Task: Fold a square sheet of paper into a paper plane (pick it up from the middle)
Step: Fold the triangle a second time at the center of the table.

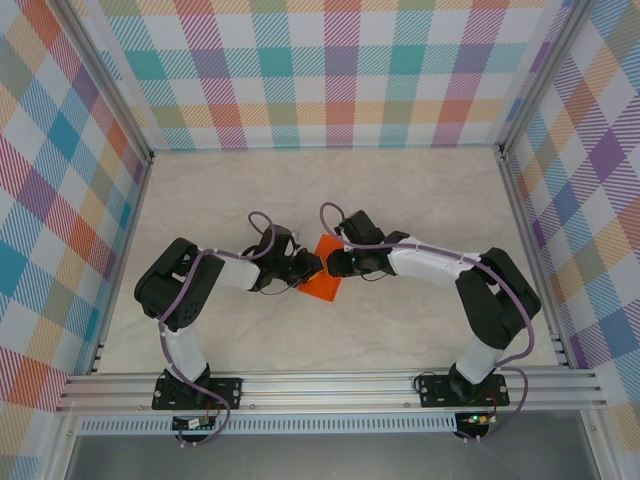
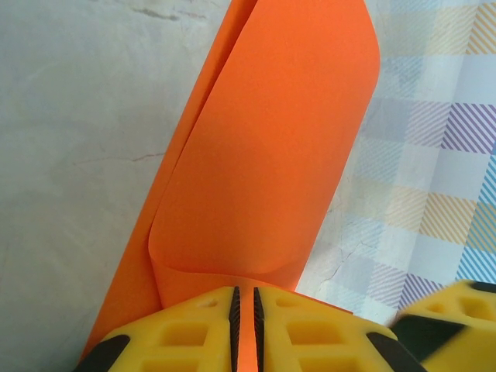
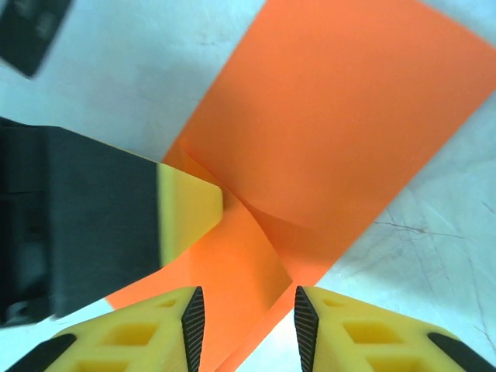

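Observation:
The square sheet of paper point(image 1: 326, 270) is bright orange and lies at the table's middle between both arms. It is bent over on itself, with a curled upper layer point(image 2: 271, 139) rising above the lower one. My left gripper point(image 2: 246, 310) is shut on the sheet's near edge, which runs as a thin orange line between the black pads. From the other side, my right gripper point(image 3: 246, 318) stands open, its pads apart above the sheet point(image 3: 333, 116) with nothing between them. The left gripper's yellow finger point(image 3: 190, 209) touches the crease just ahead of it.
The pale marbled table point(image 1: 400, 190) is bare around the sheet. Checked walls point(image 1: 320, 70) enclose the back and both sides, with metal rails point(image 1: 330, 385) along the near edge. The two grippers point(image 1: 318, 268) are nearly touching over the paper.

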